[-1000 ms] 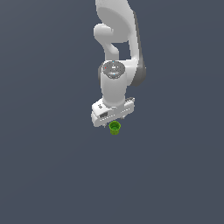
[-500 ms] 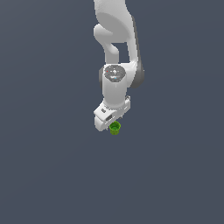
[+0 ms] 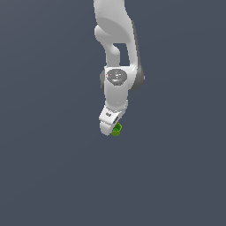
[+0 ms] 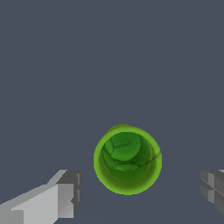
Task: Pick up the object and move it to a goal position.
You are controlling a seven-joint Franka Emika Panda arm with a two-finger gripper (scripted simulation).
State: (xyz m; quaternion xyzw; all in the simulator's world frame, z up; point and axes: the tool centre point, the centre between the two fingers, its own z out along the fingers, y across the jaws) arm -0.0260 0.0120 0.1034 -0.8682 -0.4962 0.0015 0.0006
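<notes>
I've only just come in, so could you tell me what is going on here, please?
A white Panda arm is working on a small green cup, which sits upright on the plain grey surface. The gripper hangs just above it, open. In the wrist view, the fingers stand on either side of the cup with clear gaps, not touching it. So the cup has not been grasped or lifted yet. No goal marker shows in either view.

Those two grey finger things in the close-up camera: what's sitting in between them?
In the wrist view, the green cup sits between the two fingers of the gripper, hollow top toward the camera. Bare grey floor shows on either side; neither finger touches it.
</notes>
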